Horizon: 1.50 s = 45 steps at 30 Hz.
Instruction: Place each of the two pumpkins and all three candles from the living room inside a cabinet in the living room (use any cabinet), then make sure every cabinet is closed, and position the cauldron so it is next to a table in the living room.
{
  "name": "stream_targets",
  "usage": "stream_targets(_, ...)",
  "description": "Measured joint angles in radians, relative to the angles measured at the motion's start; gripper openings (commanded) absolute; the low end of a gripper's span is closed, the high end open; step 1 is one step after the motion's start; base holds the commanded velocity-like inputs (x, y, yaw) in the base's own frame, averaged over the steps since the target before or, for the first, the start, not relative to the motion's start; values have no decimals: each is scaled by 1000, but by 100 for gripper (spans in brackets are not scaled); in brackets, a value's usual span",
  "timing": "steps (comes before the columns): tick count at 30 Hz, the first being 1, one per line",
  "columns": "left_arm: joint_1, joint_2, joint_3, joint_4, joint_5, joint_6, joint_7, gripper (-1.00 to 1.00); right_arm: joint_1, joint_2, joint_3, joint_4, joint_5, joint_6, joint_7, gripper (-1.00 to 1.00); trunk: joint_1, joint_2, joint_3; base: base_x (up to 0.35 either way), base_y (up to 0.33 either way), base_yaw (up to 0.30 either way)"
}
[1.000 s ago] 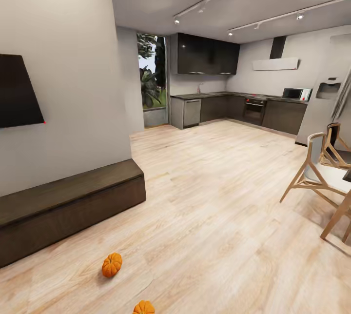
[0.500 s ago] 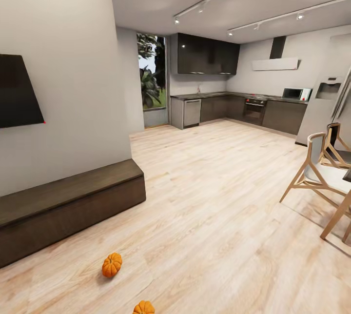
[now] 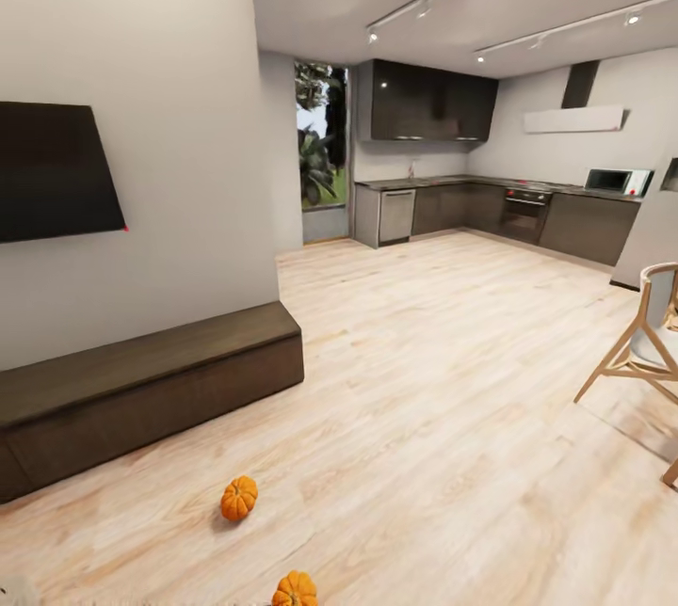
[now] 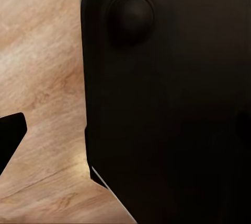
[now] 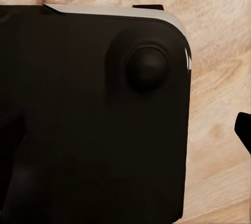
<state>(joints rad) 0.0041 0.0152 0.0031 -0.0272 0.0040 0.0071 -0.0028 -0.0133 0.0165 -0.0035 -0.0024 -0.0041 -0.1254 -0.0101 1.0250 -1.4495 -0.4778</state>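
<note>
- Camera has turned leftward; nothing itself moved.
- Two pumpkins (image 3: 239,498) (image 3: 295,589) lie on floor (image 3: 452,418) near the closed cabinet (image 3: 141,394).
- Grippers' state: cannot tell.

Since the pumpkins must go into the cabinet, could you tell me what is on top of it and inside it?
The cabinet has a bare dark top, with a black wall screen hanging above. Its fronts look shut, so the inside is hidden. Both pumpkins lie on the floor before it.

Pale wood floor (image 3: 443,380) with two pumpkins (image 3: 238,498) (image 3: 295,589) before the low cabinet (image 3: 141,390)
</note>
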Motion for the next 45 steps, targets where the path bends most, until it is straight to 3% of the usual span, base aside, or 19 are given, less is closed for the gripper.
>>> stream_targets(10,0,1,0,0,-1,0,0,100,0,11,3,-26,7,-1,1,100,0,0,-8,0,0,250)
stream_targets(45,0,2,0,1,-1,0,0,100,0,9,2,-29,1,-5,-1,100,0,0,-43,0,0,239)
